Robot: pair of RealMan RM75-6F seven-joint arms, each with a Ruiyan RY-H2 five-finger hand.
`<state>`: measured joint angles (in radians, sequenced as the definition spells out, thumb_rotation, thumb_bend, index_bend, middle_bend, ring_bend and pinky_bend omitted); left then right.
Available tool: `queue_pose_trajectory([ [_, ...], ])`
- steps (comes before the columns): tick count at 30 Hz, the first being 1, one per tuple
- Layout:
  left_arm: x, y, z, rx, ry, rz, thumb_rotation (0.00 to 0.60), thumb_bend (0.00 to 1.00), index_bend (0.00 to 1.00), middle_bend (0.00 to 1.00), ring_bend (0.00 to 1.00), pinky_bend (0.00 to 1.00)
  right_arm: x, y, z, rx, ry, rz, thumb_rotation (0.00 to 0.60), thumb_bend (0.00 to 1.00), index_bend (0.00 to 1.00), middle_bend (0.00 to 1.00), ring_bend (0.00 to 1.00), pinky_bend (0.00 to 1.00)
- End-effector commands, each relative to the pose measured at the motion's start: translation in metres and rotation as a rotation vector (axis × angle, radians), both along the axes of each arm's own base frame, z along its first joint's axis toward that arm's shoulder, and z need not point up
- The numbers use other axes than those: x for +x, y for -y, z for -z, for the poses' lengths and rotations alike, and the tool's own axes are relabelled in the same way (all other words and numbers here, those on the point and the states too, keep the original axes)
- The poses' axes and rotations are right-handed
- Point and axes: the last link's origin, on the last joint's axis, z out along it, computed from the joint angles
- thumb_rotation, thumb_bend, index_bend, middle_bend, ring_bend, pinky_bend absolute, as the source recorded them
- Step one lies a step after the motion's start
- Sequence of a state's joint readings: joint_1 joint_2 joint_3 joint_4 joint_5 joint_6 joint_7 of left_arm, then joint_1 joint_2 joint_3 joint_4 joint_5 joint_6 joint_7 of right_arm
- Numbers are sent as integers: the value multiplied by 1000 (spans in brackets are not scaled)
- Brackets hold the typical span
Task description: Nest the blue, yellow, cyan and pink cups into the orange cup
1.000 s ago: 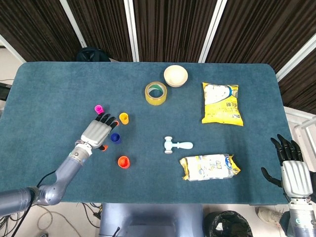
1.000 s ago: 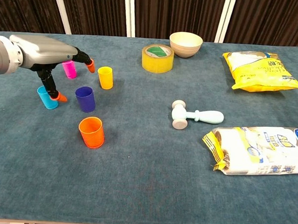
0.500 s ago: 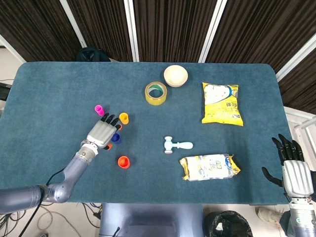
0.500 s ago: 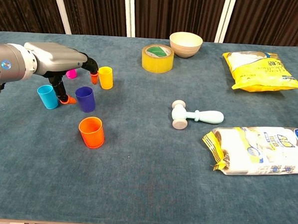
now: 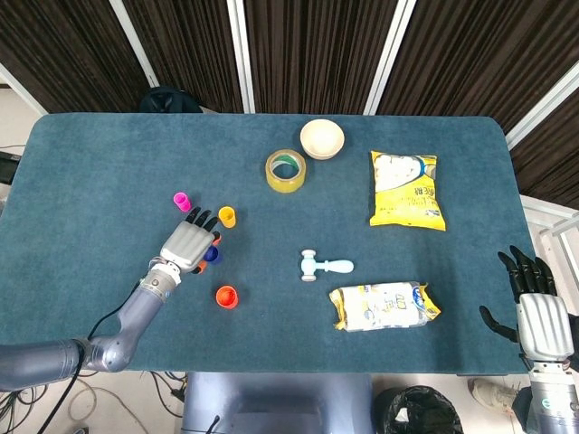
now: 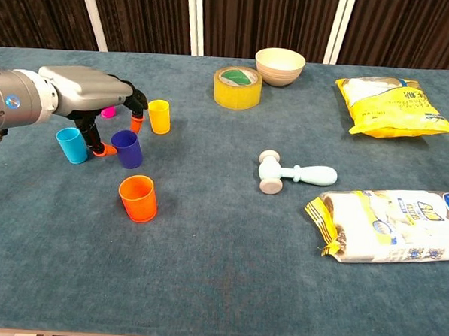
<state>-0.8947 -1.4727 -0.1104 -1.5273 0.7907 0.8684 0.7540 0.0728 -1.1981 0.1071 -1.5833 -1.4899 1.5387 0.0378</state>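
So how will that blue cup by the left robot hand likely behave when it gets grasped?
The blue cup looks like small thin plastic, so probably light and fairly stiff. It stands upright, taller than wide, so a sideways nudge from the left robot hand might tip it. Its smooth, tapered wall could slip upward under a loose pinch.

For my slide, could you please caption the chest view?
Left hand poised over the blue cup, with the orange cup nearby.

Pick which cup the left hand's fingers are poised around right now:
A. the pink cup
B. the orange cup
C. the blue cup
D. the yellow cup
C. In the chest view the left hand hangs over the blue cup, fingertips down on either side of it, while the orange cup stands apart, nearer the camera.
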Motion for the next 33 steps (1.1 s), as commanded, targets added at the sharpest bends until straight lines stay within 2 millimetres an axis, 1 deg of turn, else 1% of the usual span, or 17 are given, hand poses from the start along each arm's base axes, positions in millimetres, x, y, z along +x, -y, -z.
queue_pose_trajectory([
  [1,0,-1,-1,4,-1,1,600,289,427,119,0,13,0,0,0,2,5,2,600,324,106,44,96,3],
  [6,3,-1,-5,14,20,2,600,299,428,122,0,14,0,0,0,3,9,2,600,325,106,44,96,3],
  [10,19,3,-17,19,98,22,600,299,429,128,0,14,0,0,0,1,10,3,600,324,106,44,96,3],
  [13,32,12,-26,4,144,60,600,298,429,134,0,13,0,0,1,5,9,3,600,324,106,44,96,3],
  [16,44,30,-40,-19,173,118,600,295,428,135,0,13,1,-1,1,10,8,3,600,324,106,44,96,3],
  [20,51,49,-57,-46,222,134,600,294,424,134,0,13,1,-1,0,5,9,3,600,324,106,44,96,3],
  [22,51,55,-64,-54,232,134,600,293,419,134,0,13,1,-1,0,4,10,3,600,324,106,44,96,3],
  [25,45,66,-77,-66,209,137,600,293,417,134,0,13,2,-2,0,7,11,0,600,324,106,44,96,3],
  [27,41,70,-81,-76,204,130,600,293,416,134,0,13,2,-2,0,7,11,-1,600,324,106,44,96,3],
  [33,26,78,-82,-122,193,87,600,292,402,134,0,12,2,-3,0,9,10,1,600,324,106,44,96,3],
])
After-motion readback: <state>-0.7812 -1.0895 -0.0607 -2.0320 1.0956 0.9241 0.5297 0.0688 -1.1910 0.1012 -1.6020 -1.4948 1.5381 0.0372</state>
